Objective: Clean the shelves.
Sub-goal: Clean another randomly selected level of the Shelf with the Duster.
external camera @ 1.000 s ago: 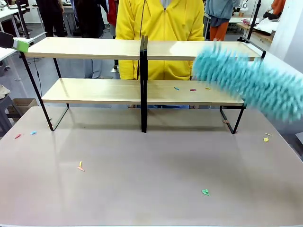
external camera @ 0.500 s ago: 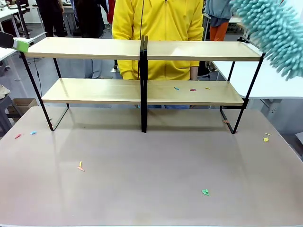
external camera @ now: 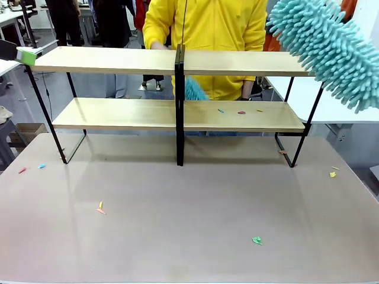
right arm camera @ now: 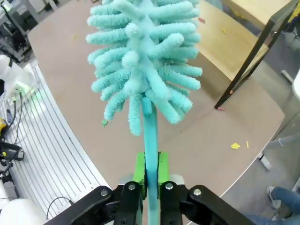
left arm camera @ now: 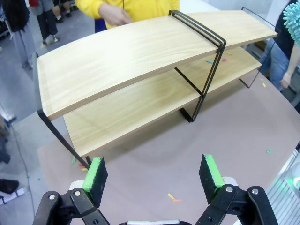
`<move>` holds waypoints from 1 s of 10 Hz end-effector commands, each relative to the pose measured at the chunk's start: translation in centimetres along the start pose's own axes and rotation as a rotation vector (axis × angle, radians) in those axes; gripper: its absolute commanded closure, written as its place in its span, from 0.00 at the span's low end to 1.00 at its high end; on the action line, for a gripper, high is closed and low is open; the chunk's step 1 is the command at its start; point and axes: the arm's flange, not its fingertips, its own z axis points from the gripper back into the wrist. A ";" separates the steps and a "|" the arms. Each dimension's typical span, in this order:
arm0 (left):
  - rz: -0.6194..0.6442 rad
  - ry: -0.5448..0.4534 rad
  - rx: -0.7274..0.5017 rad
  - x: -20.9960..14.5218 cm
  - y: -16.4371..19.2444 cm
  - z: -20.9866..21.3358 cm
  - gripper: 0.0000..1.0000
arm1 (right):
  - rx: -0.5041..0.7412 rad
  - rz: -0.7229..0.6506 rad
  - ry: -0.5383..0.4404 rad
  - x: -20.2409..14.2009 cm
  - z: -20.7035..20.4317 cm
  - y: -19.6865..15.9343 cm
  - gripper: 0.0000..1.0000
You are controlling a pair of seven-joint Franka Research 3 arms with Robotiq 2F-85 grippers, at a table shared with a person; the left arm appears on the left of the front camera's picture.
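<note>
Two-tier shelves of long light-wood boards in a thin black frame (external camera: 106, 59) sat across the upper half of the front frame, at the far side of the grey-brown surface (external camera: 177, 225). The right gripper (right arm camera: 151, 171) had its jaws clamped on the handle of a fluffy turquoise duster (external camera: 331, 50), up in the top right corner by the top board's end. The left gripper (left arm camera: 153, 174) had its jaws wide with nothing in them. Small coloured paper scraps (external camera: 240, 111) lay on the lower board, right of centre

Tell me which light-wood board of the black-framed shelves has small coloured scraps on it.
The lower light-wood board: small coloured scraps lie on its right half, right of the central black post. The upper board shows none.
</note>
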 end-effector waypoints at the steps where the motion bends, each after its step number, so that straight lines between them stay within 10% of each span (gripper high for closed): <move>1: -0.001 -0.002 0.000 0.0 0.0 0.1 0.00 | 0.055 0.041 0.140 1.1 -3.1 0.6 0.88; 6: -0.001 -0.002 0.000 0.0 0.0 0.1 0.00 | 0.276 0.125 0.833 0.4 -17.2 1.1 0.88; 10: -0.001 -0.002 0.000 0.0 0.0 0.1 0.00 | 0.272 0.100 0.863 -1.5 -19.1 1.5 0.88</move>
